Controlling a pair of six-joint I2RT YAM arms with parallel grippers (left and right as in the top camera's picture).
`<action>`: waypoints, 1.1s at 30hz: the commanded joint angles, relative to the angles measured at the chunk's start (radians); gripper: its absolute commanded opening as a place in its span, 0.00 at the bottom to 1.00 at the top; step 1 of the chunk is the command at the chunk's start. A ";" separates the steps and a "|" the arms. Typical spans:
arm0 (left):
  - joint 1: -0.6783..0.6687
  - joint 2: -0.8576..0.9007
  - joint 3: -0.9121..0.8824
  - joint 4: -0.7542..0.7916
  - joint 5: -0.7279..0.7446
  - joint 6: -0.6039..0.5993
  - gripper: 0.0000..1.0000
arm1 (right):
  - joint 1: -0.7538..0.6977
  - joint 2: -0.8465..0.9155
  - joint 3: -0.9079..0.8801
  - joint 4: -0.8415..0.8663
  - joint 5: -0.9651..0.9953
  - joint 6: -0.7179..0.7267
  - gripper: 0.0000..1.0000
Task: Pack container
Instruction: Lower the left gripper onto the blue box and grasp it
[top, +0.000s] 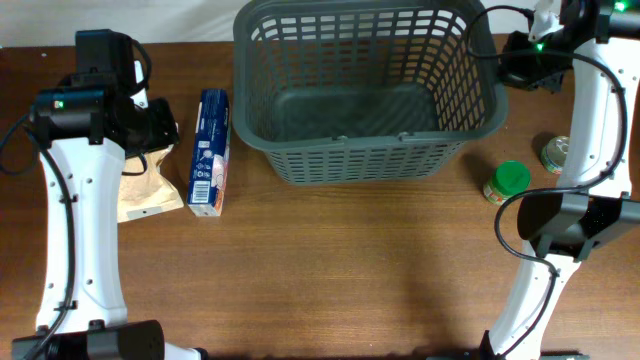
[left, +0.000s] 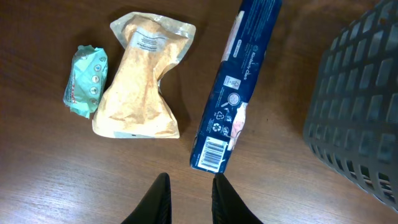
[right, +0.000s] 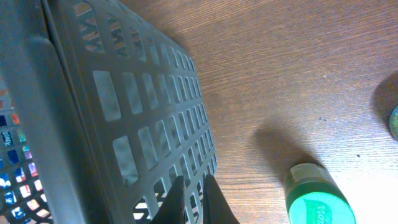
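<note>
The dark grey slotted basket (top: 470, 130) stands empty at the back middle of the table; its wall also shows in the left wrist view (left: 360, 118) and the right wrist view (right: 130, 118). A long blue box (top: 209, 150) (left: 233, 93) lies left of the basket. A tan pouch (top: 150, 190) (left: 140, 81) lies left of the box. A small green packet (left: 87, 81) lies beside the pouch. My left gripper (top: 160, 125) (left: 189, 190) hovers open and empty over bare wood near the box's barcode end. My right gripper (top: 515, 65) (right: 193, 190) is shut and empty above the basket's right wall.
A green-lidded jar (top: 508, 182) (right: 317, 199) stands right of the basket. A tin can (top: 553, 153) sits further right, behind the right arm. Black cables hang by both arms.
</note>
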 joint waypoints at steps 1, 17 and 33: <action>0.004 0.008 0.016 -0.004 -0.008 -0.008 0.15 | 0.024 0.001 -0.001 -0.004 -0.020 -0.013 0.04; 0.004 0.010 0.016 0.019 -0.008 0.194 0.56 | -0.296 -0.262 0.061 -0.064 0.344 0.159 0.04; 0.004 0.231 0.016 0.067 0.027 0.381 0.91 | -0.584 -0.362 0.056 -0.082 0.283 0.203 0.99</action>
